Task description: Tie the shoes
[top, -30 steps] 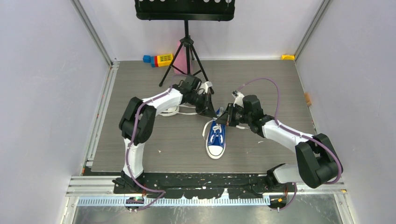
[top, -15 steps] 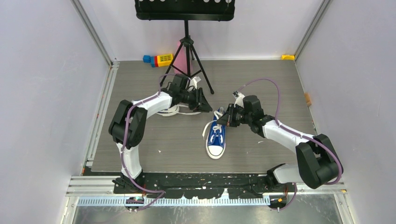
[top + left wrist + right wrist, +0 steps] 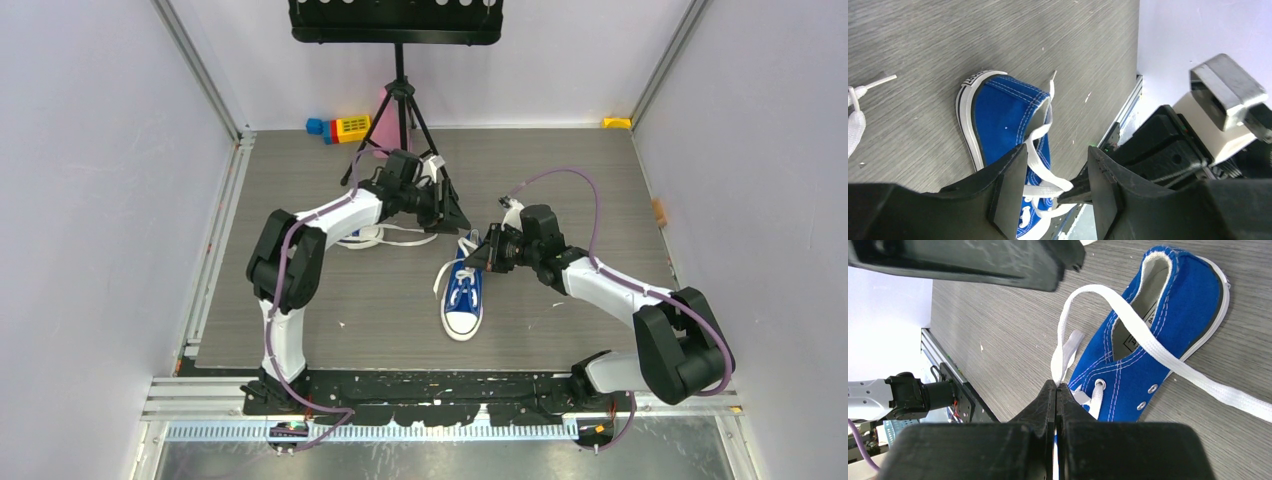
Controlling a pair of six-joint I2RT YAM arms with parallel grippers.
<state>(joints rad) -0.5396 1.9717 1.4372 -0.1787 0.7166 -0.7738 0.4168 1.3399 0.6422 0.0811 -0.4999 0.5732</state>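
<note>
One blue shoe (image 3: 463, 292) lies mid-table, toe towards me; it also shows in the left wrist view (image 3: 1003, 115) and the right wrist view (image 3: 1148, 355). My right gripper (image 3: 480, 256) is shut on a loop of its white lace (image 3: 1108, 300), pinched at the fingertips (image 3: 1056, 386) beside the shoe's top eyelets. My left gripper (image 3: 455, 217) is open just behind the shoe's heel; in the left wrist view (image 3: 1055, 192) the held lace loop (image 3: 1035, 155) lies between its jaws, untouched. The other shoe is mostly hidden under my left arm; its white laces (image 3: 385, 237) show.
A black tripod stand (image 3: 400, 110) rises at the back centre, close behind my left gripper. Coloured blocks (image 3: 340, 127) and a pink object (image 3: 384, 108) sit at the back edge. A yellow piece (image 3: 617, 122) is in the back right corner. Walls close both sides.
My left gripper drew back to the left and away from the shoe, then swung right again to behind the heel. My right gripper has kept still, holding the lace.
</note>
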